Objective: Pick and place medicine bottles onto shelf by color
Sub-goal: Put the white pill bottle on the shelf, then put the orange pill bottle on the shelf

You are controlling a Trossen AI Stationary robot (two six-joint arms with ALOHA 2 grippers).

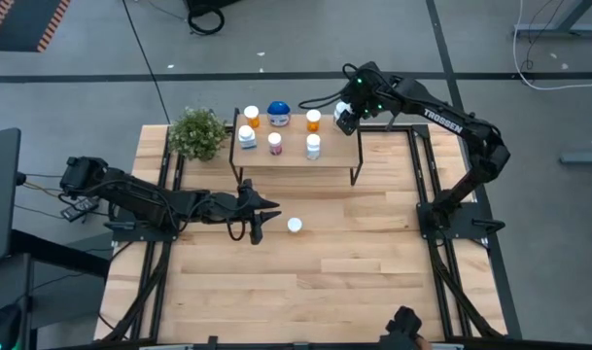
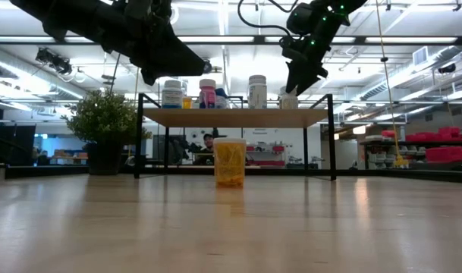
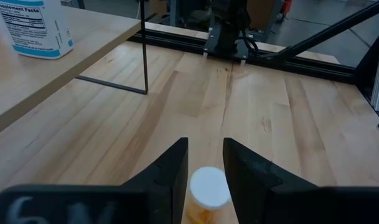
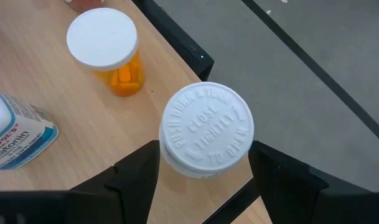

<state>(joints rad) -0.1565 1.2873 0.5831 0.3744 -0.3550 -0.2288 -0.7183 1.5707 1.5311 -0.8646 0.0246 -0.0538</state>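
The light-wood shelf (image 1: pixel 296 160) stands at the table's far side and carries several white-capped bottles, among them an orange one (image 4: pixel 108 53) and a blue-lidded one (image 1: pixel 279 114). My right gripper (image 4: pixel 205 171) is at the shelf's far right corner, part open around a white-capped bottle (image 4: pixel 206 127). An orange bottle with a white cap (image 1: pixel 295 226) stands upright on its base on the table in front of the shelf. My left gripper (image 3: pixel 206 163) is open above the table, just left of that bottle (image 3: pixel 208 186), touching nothing. My right gripper is around the white-capped bottle's body just below the cap (image 4: pixel 177 169), one finger on each side. The fingers come from above, slanting down. The bottle is upright at the shelf's far right corner (image 2: pixel 289 97); whether its base rests on the board, I cannot tell.
A green potted plant (image 1: pixel 198 133) stands left of the shelf. The shelf's thin black legs (image 3: pixel 143 46) stand near my left gripper. Open tabletop lies toward the near edge.
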